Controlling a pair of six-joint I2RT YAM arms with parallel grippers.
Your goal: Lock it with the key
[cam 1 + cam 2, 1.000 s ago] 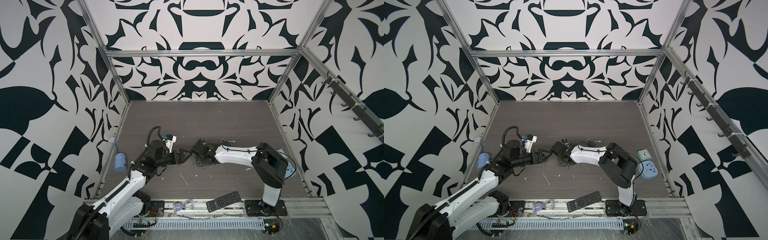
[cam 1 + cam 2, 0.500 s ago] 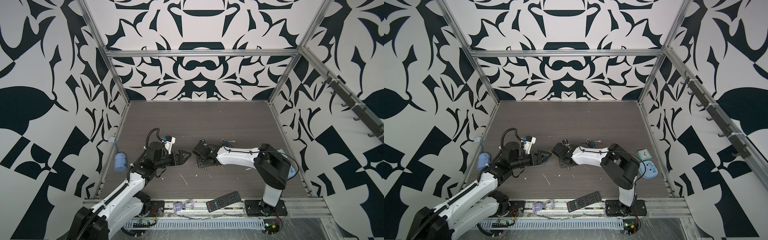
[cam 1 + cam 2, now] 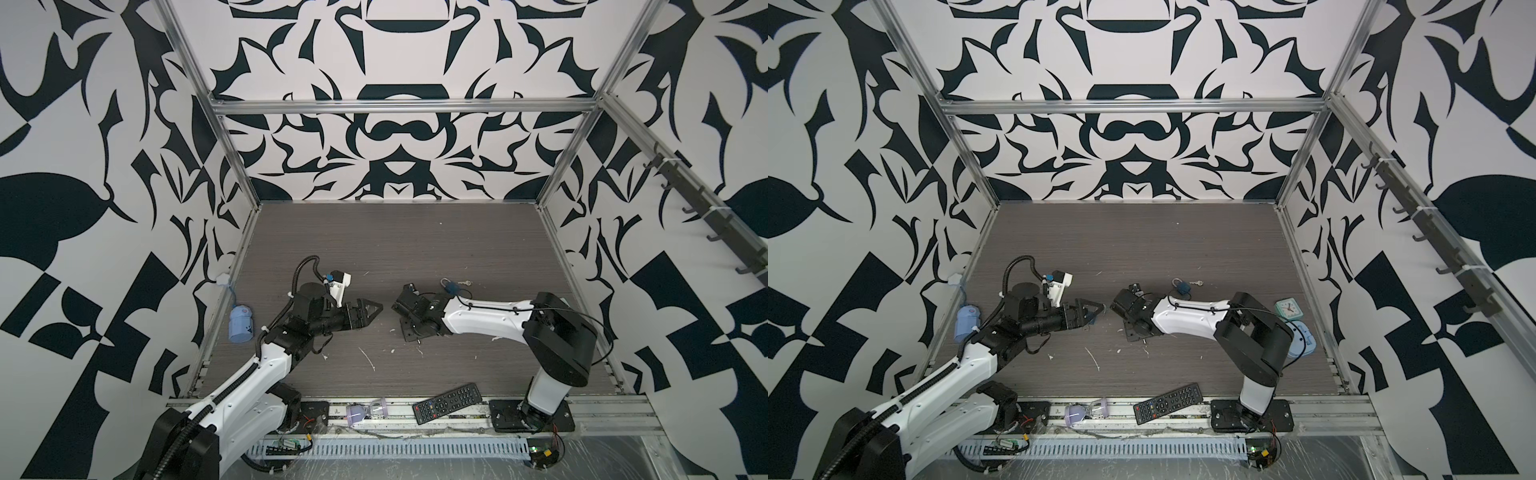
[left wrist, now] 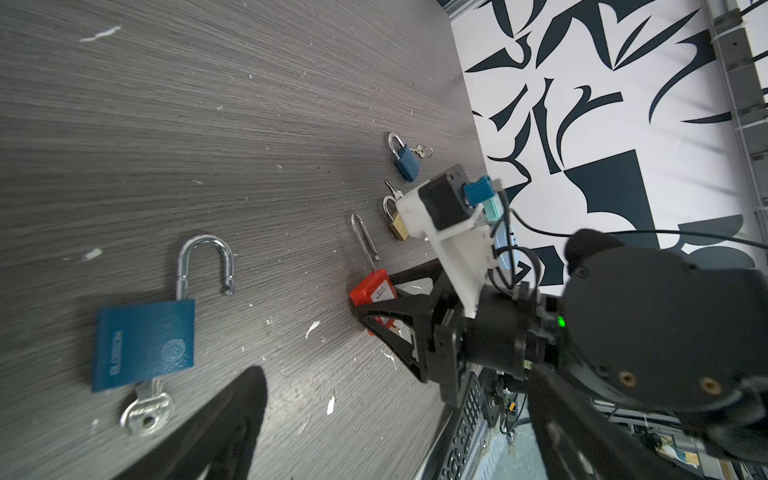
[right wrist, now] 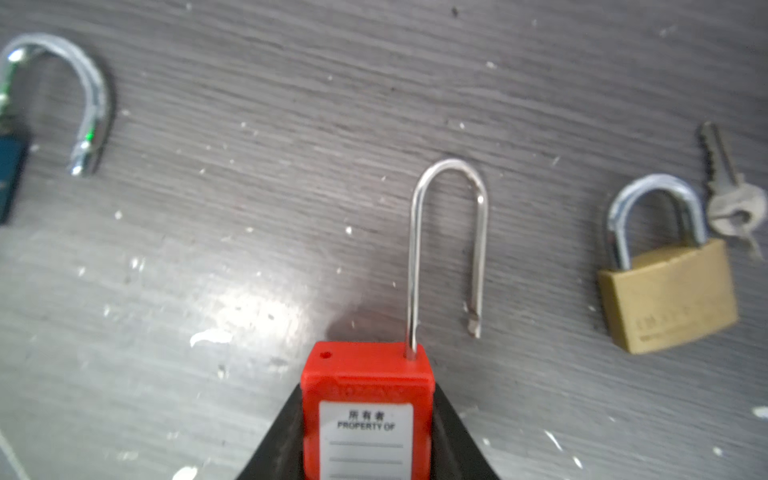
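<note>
At worktop (image 4: 166, 124) centre, right hand (image 5: 368, 440) pinched red padlock (image 5: 365, 374) by body; open shackle (image 5: 449, 232) pointed away from hand. Left hand (image 3: 370, 314) spread wide, empty, nearer to blue padlock (image 4: 143, 345), key (image 4: 147, 409) end toward it.

I saw a red padlock (image 5: 365, 399) bodied in smooth plastic, its shackle (image 5: 415, 249) bright polished metal; the brass padlock (image 5: 669, 295) looked dull and brushed, the blue padlock (image 4: 143, 345) grainy-painted, the table (image 4: 166, 104) matt, scuffed wood-grain.
</note>
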